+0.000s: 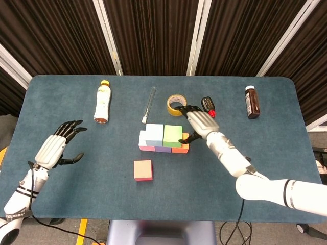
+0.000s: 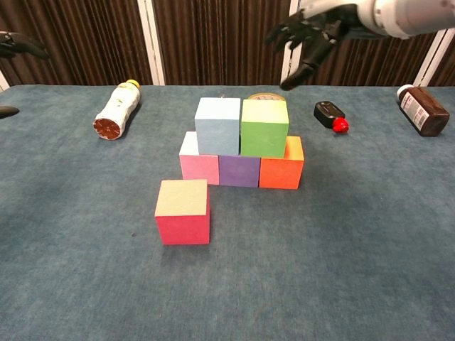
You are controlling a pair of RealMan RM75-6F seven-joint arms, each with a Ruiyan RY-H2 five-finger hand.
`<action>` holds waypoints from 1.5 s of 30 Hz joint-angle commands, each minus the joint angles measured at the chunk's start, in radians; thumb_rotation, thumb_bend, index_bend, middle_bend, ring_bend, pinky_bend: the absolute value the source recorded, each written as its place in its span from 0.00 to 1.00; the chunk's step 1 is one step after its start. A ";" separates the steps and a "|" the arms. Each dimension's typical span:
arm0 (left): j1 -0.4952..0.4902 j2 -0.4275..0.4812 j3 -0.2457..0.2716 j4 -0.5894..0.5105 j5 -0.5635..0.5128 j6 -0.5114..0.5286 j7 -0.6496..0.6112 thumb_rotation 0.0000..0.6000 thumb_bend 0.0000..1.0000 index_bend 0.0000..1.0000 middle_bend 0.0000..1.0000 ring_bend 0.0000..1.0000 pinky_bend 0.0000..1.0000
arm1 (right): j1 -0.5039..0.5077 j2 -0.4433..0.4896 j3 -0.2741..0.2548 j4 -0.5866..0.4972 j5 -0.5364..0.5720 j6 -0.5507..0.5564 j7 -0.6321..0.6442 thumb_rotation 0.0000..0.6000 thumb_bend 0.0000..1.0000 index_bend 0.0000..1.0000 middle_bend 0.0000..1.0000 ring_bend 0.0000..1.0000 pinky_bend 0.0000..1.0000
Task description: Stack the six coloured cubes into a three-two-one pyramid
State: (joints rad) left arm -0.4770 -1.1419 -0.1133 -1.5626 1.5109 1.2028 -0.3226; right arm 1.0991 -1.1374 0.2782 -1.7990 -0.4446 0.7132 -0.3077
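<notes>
Right hand point(image 2: 307, 35): raised above green cube point(image 2: 264, 128), fingers spread, empty | Left hand point(image 1: 57, 148): over surface point(image 1: 76, 199) at left, fingers apart, empty; nearly cut off in chest view | Red cube point(image 2: 183, 212): alone before five stacked cubes | Tape roll point(image 1: 176, 104): partly hidden.

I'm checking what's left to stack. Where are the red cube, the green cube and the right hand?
red cube point(image 2: 183, 222): chest view, front face.
green cube point(image 2: 264, 137): chest view, front face.
right hand point(image 2: 311, 28): chest view, middle of the raised hand.
</notes>
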 commanded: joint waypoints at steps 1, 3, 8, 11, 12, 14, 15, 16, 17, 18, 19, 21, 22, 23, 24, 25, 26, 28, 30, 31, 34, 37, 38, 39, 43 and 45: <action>0.024 -0.022 0.006 -0.005 -0.002 0.038 -0.006 1.00 0.31 0.20 0.05 0.00 0.07 | 0.100 -0.043 -0.027 0.024 0.100 0.002 -0.063 0.84 0.21 0.22 0.18 0.06 0.14; 0.035 -0.035 0.011 -0.002 0.001 0.056 -0.010 1.00 0.31 0.20 0.05 0.00 0.07 | 0.147 -0.077 -0.039 0.045 0.157 0.025 -0.091 0.83 0.21 0.23 0.18 0.06 0.14; 0.057 -0.064 0.026 0.016 0.010 0.085 -0.018 1.00 0.31 0.20 0.05 0.00 0.07 | 0.233 -0.169 -0.064 0.104 0.275 0.100 -0.157 0.83 0.21 0.24 0.18 0.06 0.14; 0.064 -0.073 0.035 0.031 0.015 0.089 -0.033 1.00 0.31 0.20 0.05 0.00 0.07 | 0.264 -0.215 -0.073 0.131 0.326 0.130 -0.186 0.84 0.21 0.26 0.18 0.06 0.14; 0.067 -0.076 0.038 0.038 0.017 0.092 -0.040 1.00 0.31 0.19 0.05 0.00 0.07 | 0.272 -0.233 -0.075 0.142 0.339 0.142 -0.196 0.85 0.21 0.26 0.18 0.06 0.14; 0.070 -0.081 0.040 0.048 0.018 0.095 -0.052 1.00 0.31 0.19 0.05 0.00 0.07 | 0.281 -0.258 -0.078 0.160 0.355 0.159 -0.209 0.86 0.21 0.27 0.18 0.06 0.14; 0.073 -0.084 0.042 0.054 0.020 0.097 -0.061 1.00 0.31 0.19 0.05 0.00 0.07 | 0.285 -0.273 -0.077 0.173 0.363 0.169 -0.216 0.86 0.21 0.28 0.18 0.06 0.14; 0.074 -0.088 0.044 0.059 0.021 0.098 -0.066 1.00 0.31 0.19 0.05 0.00 0.07 | 0.288 -0.285 -0.076 0.183 0.370 0.172 -0.219 0.86 0.21 0.28 0.18 0.06 0.14; 0.075 -0.090 0.044 0.065 0.022 0.100 -0.070 1.00 0.31 0.19 0.05 0.00 0.07 | 0.289 -0.294 -0.074 0.193 0.378 0.174 -0.222 0.86 0.21 0.29 0.18 0.06 0.14; 0.076 -0.093 0.045 0.070 0.024 0.101 -0.076 1.00 0.31 0.19 0.05 0.00 0.07 | 0.292 -0.305 -0.070 0.204 0.386 0.173 -0.225 0.86 0.21 0.29 0.18 0.06 0.14; 0.076 -0.095 0.046 0.074 0.026 0.102 -0.080 1.00 0.31 0.19 0.05 0.00 0.07 | 0.293 -0.312 -0.067 0.212 0.391 0.173 -0.228 0.86 0.21 0.30 0.18 0.06 0.14; 0.078 -0.099 0.047 0.082 0.029 0.105 -0.090 1.00 0.31 0.19 0.05 0.00 0.07 | 0.294 -0.324 -0.063 0.223 0.395 0.174 -0.234 0.86 0.21 0.31 0.18 0.06 0.14; 0.078 -0.100 0.047 0.085 0.030 0.106 -0.094 1.00 0.31 0.19 0.05 0.00 0.07 | 0.293 -0.327 -0.061 0.226 0.396 0.176 -0.236 0.86 0.21 0.32 0.18 0.06 0.14; 0.079 -0.102 0.047 0.089 0.031 0.107 -0.098 1.00 0.31 0.19 0.05 0.00 0.07 | 0.292 -0.331 -0.060 0.231 0.398 0.178 -0.240 0.86 0.21 0.33 0.18 0.07 0.14; 0.079 -0.103 0.048 0.092 0.031 0.107 -0.100 1.00 0.31 0.19 0.05 0.00 0.07 | 0.291 -0.334 -0.060 0.234 0.399 0.180 -0.243 0.86 0.21 0.33 0.18 0.07 0.14; 0.079 -0.104 0.048 0.095 0.032 0.107 -0.103 1.00 0.31 0.19 0.05 0.00 0.07 | 0.289 -0.337 -0.059 0.237 0.400 0.182 -0.245 0.86 0.21 0.33 0.18 0.07 0.14; 0.078 -0.105 0.048 0.097 0.033 0.106 -0.106 1.00 0.31 0.19 0.05 0.00 0.07 | 0.288 -0.338 -0.058 0.238 0.401 0.182 -0.247 0.86 0.21 0.34 0.18 0.07 0.14; 0.078 -0.107 0.048 0.101 0.034 0.107 -0.110 1.00 0.31 0.19 0.05 0.00 0.07 | 0.284 -0.341 -0.055 0.240 0.402 0.183 -0.252 0.86 0.21 0.34 0.18 0.07 0.14; 0.078 -0.109 0.049 0.104 0.036 0.106 -0.112 1.00 0.31 0.19 0.05 0.00 0.07 | 0.279 -0.343 -0.054 0.240 0.403 0.186 -0.257 0.86 0.21 0.35 0.18 0.07 0.14; 0.078 -0.110 0.050 0.105 0.036 0.105 -0.112 1.00 0.31 0.19 0.04 0.00 0.07 | 0.277 -0.344 -0.052 0.240 0.405 0.186 -0.258 0.86 0.21 0.35 0.18 0.07 0.14; 0.077 -0.112 0.050 0.108 0.036 0.102 -0.114 1.00 0.31 0.19 0.04 0.00 0.07 | 0.269 -0.344 -0.050 0.241 0.406 0.186 -0.263 0.86 0.21 0.36 0.18 0.07 0.14; 0.075 -0.114 0.050 0.110 0.036 0.100 -0.114 1.00 0.31 0.18 0.04 0.00 0.07 | 0.262 -0.342 -0.047 0.238 0.406 0.183 -0.267 0.86 0.21 0.37 0.18 0.07 0.14; 0.075 -0.114 0.051 0.111 0.037 0.099 -0.113 1.00 0.31 0.18 0.04 0.00 0.07 | 0.259 -0.341 -0.046 0.237 0.406 0.183 -0.269 0.86 0.21 0.37 0.18 0.07 0.14; 0.075 -0.114 0.051 0.111 0.037 0.099 -0.113 1.00 0.31 0.18 0.04 0.00 0.07 | 0.257 -0.341 -0.046 0.236 0.406 0.183 -0.270 0.86 0.21 0.37 0.18 0.07 0.14; 0.074 -0.116 0.051 0.113 0.036 0.096 -0.114 1.00 0.31 0.18 0.04 0.00 0.07 | 0.249 -0.338 -0.043 0.232 0.410 0.180 -0.274 0.86 0.21 0.37 0.18 0.07 0.14; 0.073 -0.117 0.051 0.114 0.036 0.094 -0.115 1.00 0.31 0.18 0.04 0.00 0.07 | 0.244 -0.336 -0.042 0.229 0.408 0.178 -0.276 0.86 0.21 0.37 0.18 0.07 0.14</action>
State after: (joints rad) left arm -0.4040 -1.2586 -0.0619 -1.4485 1.5469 1.2968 -0.4375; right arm 1.3440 -1.4743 0.2362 -1.5690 -0.0357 0.8914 -0.5827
